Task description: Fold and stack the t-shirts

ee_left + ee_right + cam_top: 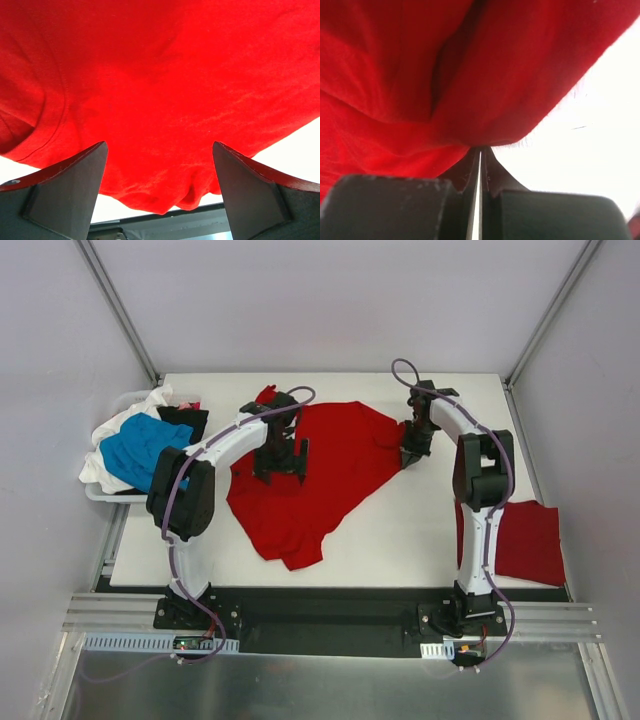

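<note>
on the table (pixel 420 530), our right gripper (pixel 409 457) pinches the red t-shirt (pixel 330 480) on the right; our left gripper (pixel 280 467), jaws apart, hangs over its left.

On the red t-shirt (pixel 340 465): I read no print or label.
On the table (pixel 400 540): I read no markings.
On the pile of t-shirts (pixel 135 445) at its left edge: nothing I can read.

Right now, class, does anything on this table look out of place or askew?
Yes. The red shirt in the middle lies skewed and rumpled, with one corner bunched at the right gripper. At the left edge, the heap of blue, white and black shirts is jumbled, not stacked.
</note>
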Action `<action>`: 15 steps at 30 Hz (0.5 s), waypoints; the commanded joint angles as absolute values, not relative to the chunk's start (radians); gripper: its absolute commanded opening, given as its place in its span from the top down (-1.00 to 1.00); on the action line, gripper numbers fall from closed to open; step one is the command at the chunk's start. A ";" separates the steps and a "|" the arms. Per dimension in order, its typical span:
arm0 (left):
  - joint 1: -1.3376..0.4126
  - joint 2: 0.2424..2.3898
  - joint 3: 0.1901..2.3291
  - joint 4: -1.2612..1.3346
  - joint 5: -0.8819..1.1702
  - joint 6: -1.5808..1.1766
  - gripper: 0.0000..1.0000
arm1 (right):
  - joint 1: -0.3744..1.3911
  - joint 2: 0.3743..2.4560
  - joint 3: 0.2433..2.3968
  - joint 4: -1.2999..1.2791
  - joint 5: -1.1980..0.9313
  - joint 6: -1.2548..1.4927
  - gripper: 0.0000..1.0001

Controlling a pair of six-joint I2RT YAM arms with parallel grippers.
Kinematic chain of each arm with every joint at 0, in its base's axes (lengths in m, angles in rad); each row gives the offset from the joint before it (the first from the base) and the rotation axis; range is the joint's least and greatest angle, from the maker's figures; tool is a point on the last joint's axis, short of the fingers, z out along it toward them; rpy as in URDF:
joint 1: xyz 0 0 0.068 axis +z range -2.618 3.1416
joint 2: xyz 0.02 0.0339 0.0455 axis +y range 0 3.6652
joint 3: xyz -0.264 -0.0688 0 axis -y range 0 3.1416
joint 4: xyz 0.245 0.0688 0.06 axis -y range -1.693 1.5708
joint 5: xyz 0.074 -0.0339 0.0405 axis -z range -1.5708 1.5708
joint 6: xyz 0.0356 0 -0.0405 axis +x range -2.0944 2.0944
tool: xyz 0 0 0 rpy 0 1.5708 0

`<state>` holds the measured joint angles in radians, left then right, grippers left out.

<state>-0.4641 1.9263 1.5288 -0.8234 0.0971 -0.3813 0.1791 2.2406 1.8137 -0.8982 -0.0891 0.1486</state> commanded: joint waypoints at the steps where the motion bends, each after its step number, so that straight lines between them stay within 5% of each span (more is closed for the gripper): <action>1: -0.472 1.948 1.523 -0.818 0.149 -0.391 -0.73 | 0.178 2.060 1.796 -0.933 -0.075 0.149 0.99; 15: -0.463 2.025 1.537 -0.779 0.132 -0.399 -0.71 | 0.199 1.764 1.737 -1.075 -0.040 0.144 0.99</action>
<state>-0.4652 2.0468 1.5219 -0.7807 0.1352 -0.3847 0.1925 1.7748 1.7790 -1.0149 -0.0700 0.1452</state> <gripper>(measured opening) 0.854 0.015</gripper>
